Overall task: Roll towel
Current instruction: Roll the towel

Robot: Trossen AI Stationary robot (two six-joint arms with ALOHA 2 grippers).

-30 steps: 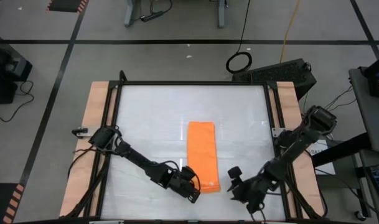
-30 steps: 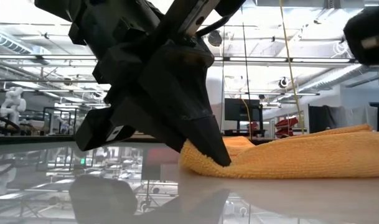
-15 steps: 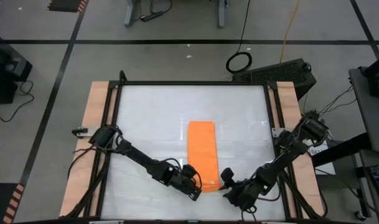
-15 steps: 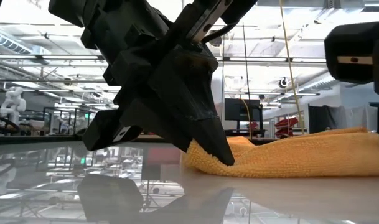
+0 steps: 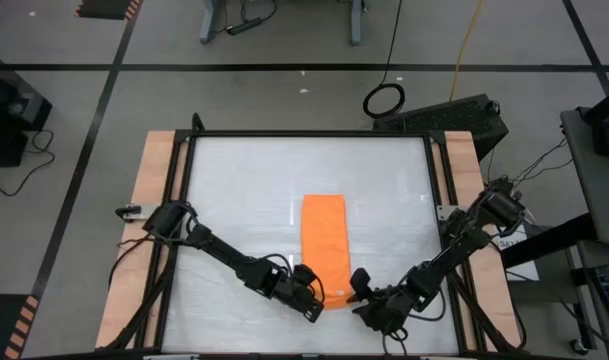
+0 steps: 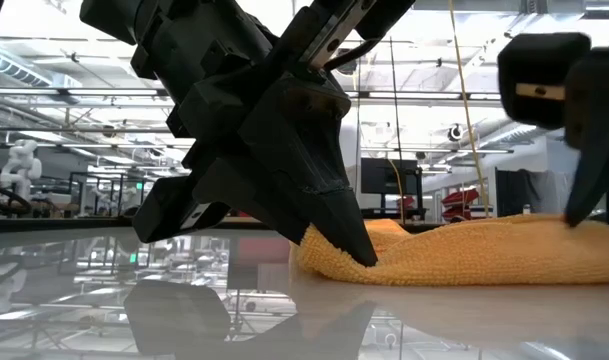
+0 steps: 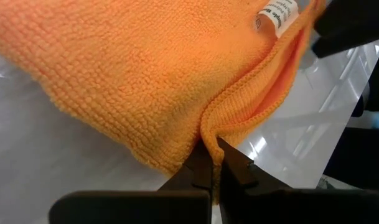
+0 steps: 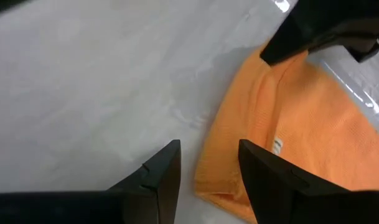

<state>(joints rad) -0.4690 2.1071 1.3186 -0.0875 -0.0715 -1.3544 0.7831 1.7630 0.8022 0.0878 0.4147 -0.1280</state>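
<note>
While pinched shut in the left gripper (image 7: 213, 163), towel (image 5: 323, 245) corner; tag (image 7: 277, 12) unreadable; right gripper (image 8: 208, 163) part open.

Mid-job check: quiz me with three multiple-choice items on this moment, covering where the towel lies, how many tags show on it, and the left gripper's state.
1. Where does the towel lie?
A. far left corner
B. mid-table, reaching toward the near edge
C. off the table

2. White tags visible on it in the wrist views?
A. none
B. one
C. three

3. The left gripper is:
A. open above the towel
B. shut on the towel's corner
C. out of view

Answers: 1 B, the high view shows it there; 2 B, a single tag shows; 3 B, its fingers pinch the folded edge.
</note>
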